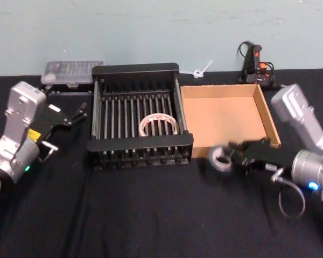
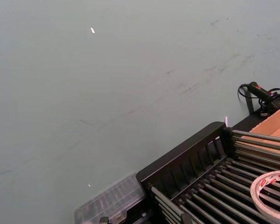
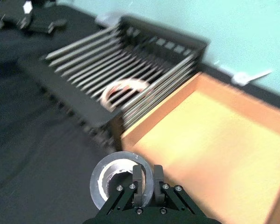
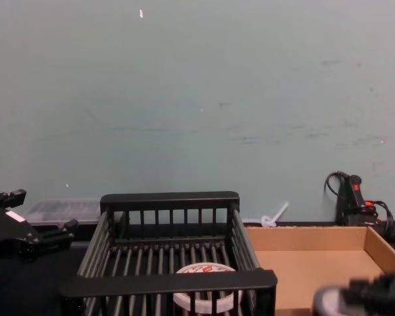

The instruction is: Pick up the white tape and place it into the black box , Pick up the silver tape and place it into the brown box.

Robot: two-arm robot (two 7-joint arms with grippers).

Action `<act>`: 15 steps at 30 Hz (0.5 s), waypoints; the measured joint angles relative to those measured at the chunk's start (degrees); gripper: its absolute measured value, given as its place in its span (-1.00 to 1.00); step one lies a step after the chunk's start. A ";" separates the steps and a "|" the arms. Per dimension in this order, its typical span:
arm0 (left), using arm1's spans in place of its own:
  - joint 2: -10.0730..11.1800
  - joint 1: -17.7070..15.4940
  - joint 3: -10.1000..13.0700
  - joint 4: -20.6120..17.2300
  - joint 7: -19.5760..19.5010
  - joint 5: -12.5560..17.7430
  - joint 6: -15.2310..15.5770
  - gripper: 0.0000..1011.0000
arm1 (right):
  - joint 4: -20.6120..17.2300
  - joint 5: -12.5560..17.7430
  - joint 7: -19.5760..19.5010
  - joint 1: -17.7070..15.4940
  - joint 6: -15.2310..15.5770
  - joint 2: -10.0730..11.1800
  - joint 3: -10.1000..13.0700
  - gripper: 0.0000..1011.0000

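We see right gripper (image 3: 143,179) clamped on silver tape (image 3: 113,178) rim, at brown box (image 1: 269,115) front-left corner. Left gripper (image 1: 78,114) fingers apart, beside black box (image 1: 134,70).

Black-clothed table (image 1: 151,215) bears black box (image 1: 140,148), brown box (image 1: 269,115).

light: even, soft, indoor; no hard shadows
glare: none on the wall (image 4: 197,99)
blur: my right wrist view smeared, crate (image 3: 107,88) soft
focus: my right gripper (image 4: 365,296) fuzzy in chest view
dark: black table cloth (image 1: 151,215) swallows detail
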 joint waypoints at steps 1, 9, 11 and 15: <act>0.00 0.00 0.00 0.00 0.00 0.00 0.00 0.98 | 0.00 0.14 -0.43 0.13 -0.16 -0.17 0.38 -0.70; 0.00 0.00 0.00 0.00 0.00 0.00 0.00 0.98 | 2.06 0.18 -5.14 2.71 -0.04 -2.89 3.41 -0.70; 0.00 0.00 0.00 0.00 0.00 0.00 0.00 0.98 | 2.73 -0.02 -5.85 3.31 0.21 -3.50 3.75 -0.70; 0.00 0.00 0.00 0.00 0.00 0.00 0.00 0.98 | 4.72 -0.77 -7.29 5.01 0.81 -5.16 4.51 -0.70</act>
